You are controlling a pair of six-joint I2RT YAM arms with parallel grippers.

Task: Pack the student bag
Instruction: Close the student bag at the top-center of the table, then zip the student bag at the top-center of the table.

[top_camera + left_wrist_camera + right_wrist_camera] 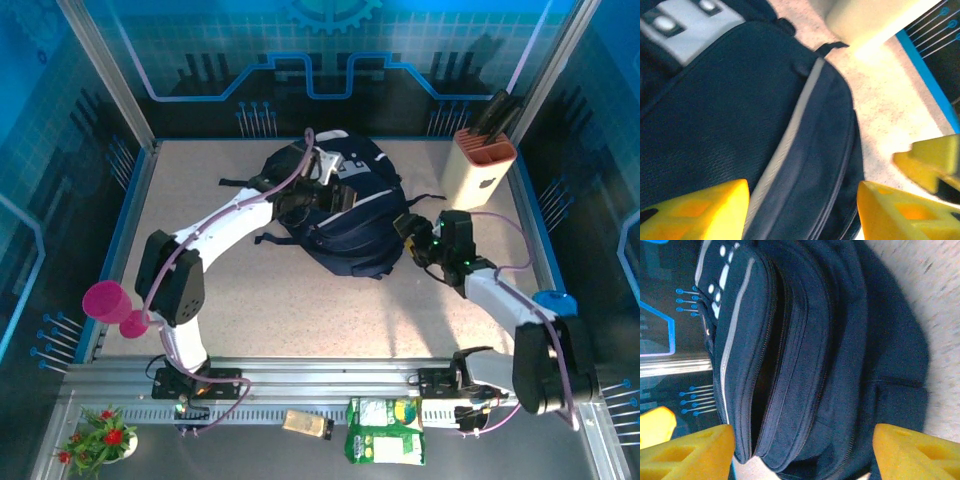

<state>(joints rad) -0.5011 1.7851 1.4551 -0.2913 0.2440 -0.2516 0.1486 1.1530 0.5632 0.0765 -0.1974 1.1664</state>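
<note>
**Top external view: student bag at mid-table, both grippers spread**

The speckled table [300, 310] is occupied at its middle by the student bag [345, 235], which lies flat, navy with thin pale stripes. A cream knife block [478, 165] is stood behind the bag, to its right and apart from it. The left gripper [322, 195] is held over the bag's top; its yellow fingers [695, 212] are seen spread, with nothing pinched. The right gripper [415, 238] is placed just beside the bag's right edge, its fingers [915, 452] likewise parted around nothing. One bag compartment is seen gaping.
</note>
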